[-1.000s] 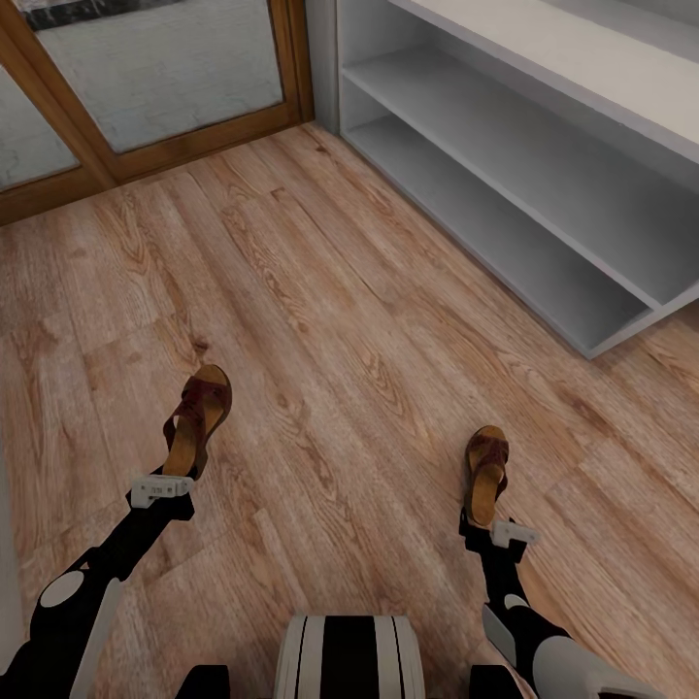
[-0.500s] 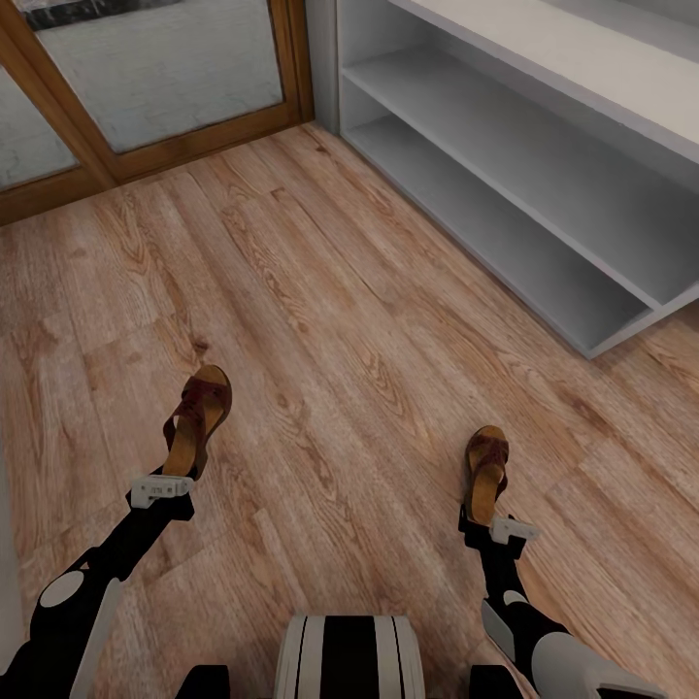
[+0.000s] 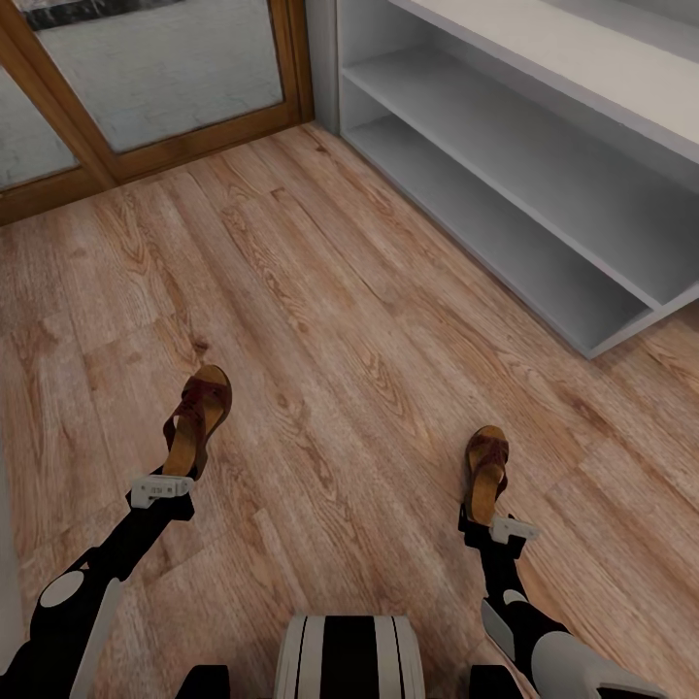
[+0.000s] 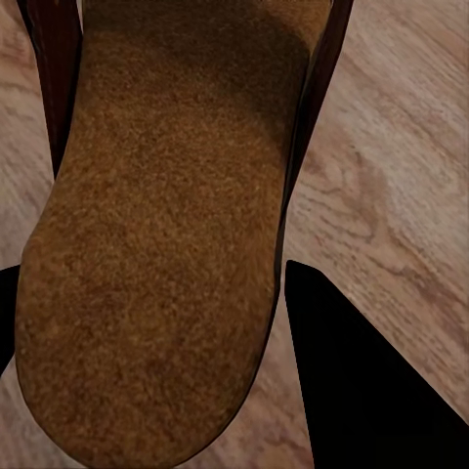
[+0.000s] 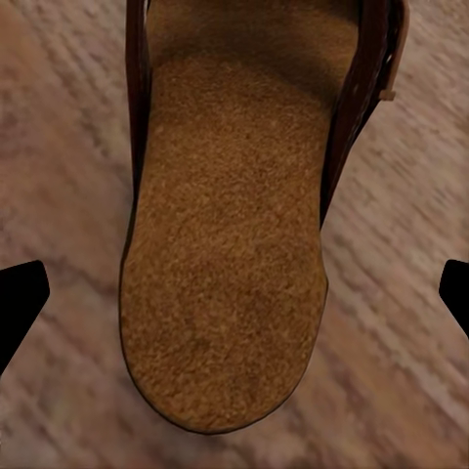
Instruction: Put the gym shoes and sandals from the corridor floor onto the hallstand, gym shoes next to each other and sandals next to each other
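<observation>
Head view: two sandals (image 3: 199, 420) (image 3: 485, 473), floor (image 3: 349, 340).

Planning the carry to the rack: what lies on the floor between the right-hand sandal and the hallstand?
Bare corridor floor; in the head view nothing lies between the right-hand sandal and the hallstand.

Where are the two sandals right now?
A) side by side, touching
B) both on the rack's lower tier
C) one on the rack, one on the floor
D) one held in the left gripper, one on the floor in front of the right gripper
D: the left sandal is held in the left gripper and the right sandal lies on the floor, just ahead of the right gripper; the rack holds no sandal.
</observation>
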